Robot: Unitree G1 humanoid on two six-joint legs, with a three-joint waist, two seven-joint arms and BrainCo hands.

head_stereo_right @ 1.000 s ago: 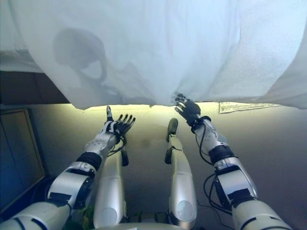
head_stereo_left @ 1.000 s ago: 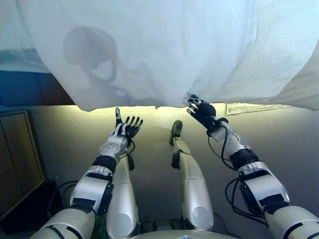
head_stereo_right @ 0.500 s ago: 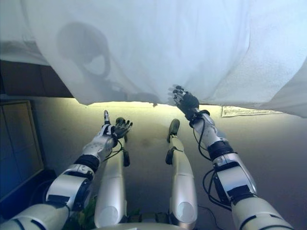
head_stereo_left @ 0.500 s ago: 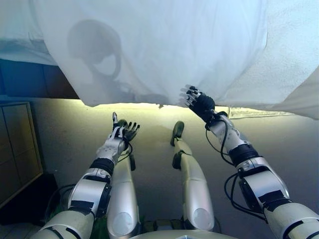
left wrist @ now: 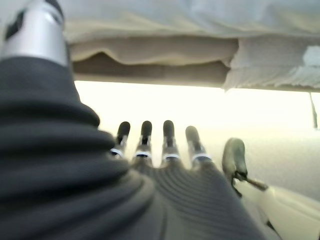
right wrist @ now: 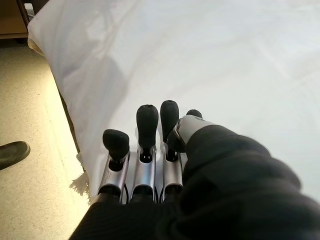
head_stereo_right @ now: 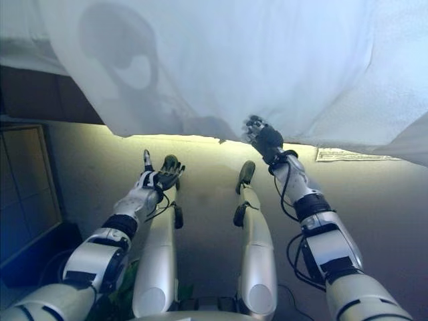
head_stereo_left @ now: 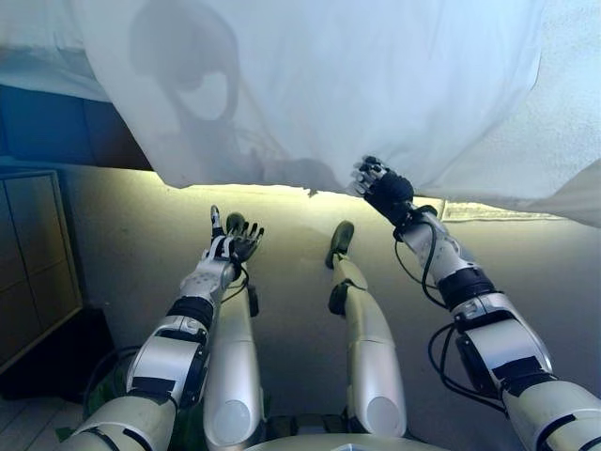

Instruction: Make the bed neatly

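Nearest you, your left hand (head_stereo_left: 228, 247) hangs over the bare floor (head_stereo_left: 282, 282), short of the bed, palm up with its fingers (left wrist: 169, 135) straight and spread and nothing in them; its own wrist view shows open air between the fingertips and the bed's side. You have open floor on both sides of that hand, and a wooden cabinet (head_stereo_left: 33, 263) stands off to your left, well apart from it. Farther out, your right hand (head_stereo_left: 383, 188) is up at the hanging lower edge of the white sheet (head_stereo_left: 376, 85), its dark-tipped fingers (right wrist: 148, 120) curled nearly shut, pinching the cloth against the thumb. In the right wrist view the sheet's frayed corner (right wrist: 82, 182) hangs just beside the outermost finger, and the sheet's edge runs away from the hand along the floor. The sheet drapes over the side of the bed across most of the view, its lower hem sagging lowest between your two hands and rising toward your left. To your right a second, rougher-textured white cover (head_stereo_left: 563, 122) overlaps the sheet and hangs lower at the far right. A strip of lit floor shows under the hem, and beyond your left hand the mattress edge (left wrist: 150, 50) is exposed below the sheet.
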